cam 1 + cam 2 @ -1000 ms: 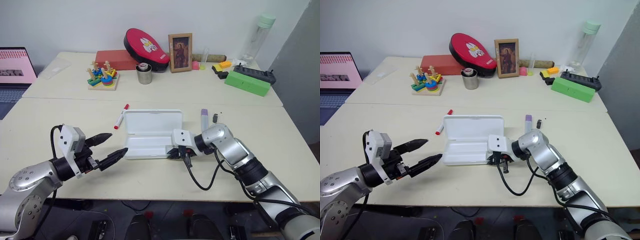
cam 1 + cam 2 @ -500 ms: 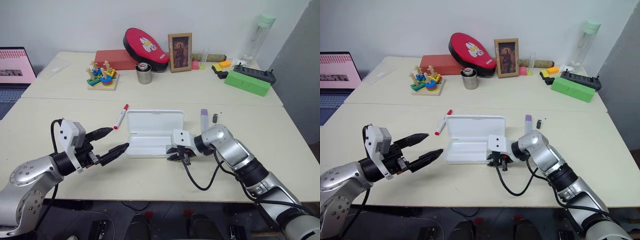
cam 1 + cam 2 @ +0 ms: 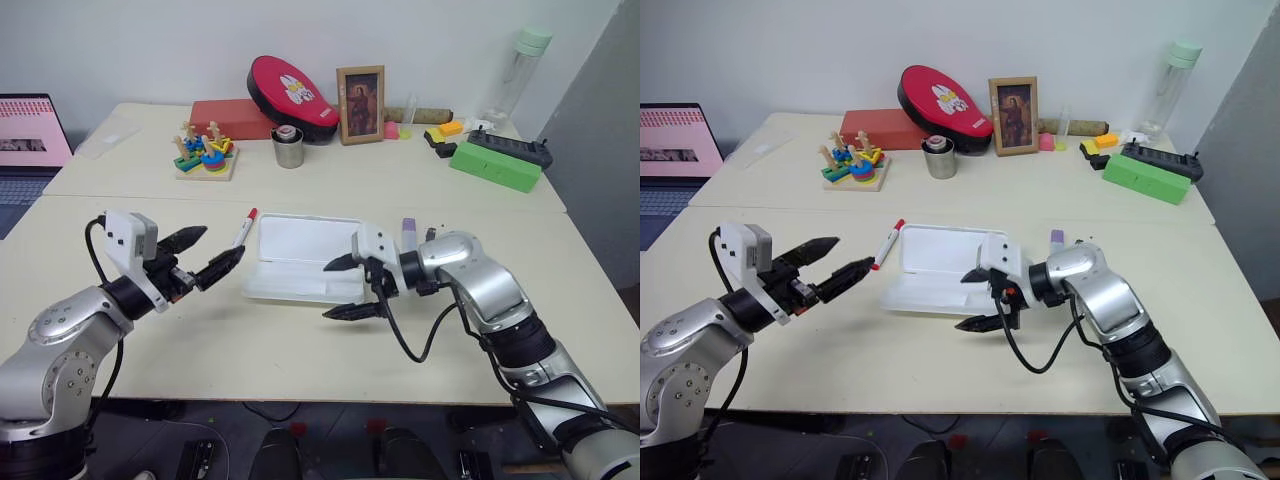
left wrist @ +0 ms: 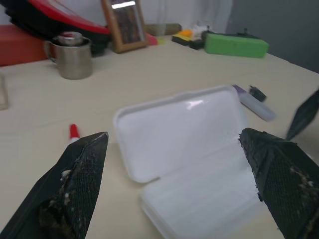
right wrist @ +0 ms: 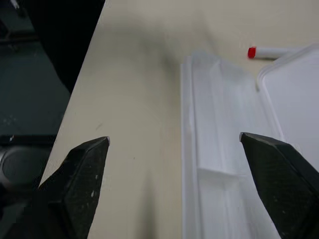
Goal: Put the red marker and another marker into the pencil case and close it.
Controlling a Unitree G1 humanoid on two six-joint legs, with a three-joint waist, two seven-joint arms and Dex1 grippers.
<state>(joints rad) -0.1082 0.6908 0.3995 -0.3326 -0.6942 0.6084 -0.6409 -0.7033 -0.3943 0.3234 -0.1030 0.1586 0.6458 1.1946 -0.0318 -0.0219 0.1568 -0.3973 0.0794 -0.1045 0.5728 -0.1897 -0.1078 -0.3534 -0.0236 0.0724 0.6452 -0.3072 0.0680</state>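
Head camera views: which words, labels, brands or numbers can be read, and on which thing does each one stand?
None can be read.
Laptop screen: pink page, its text too small.
Red oval pad: a white picture, no letters.
Framed picture: an image, no legible text.
Pencil case: plain white.

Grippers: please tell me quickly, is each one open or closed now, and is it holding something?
Left gripper: open, holding nothing.
Right gripper: open, holding nothing, above the near edge of the open flat white plastic pencil case.
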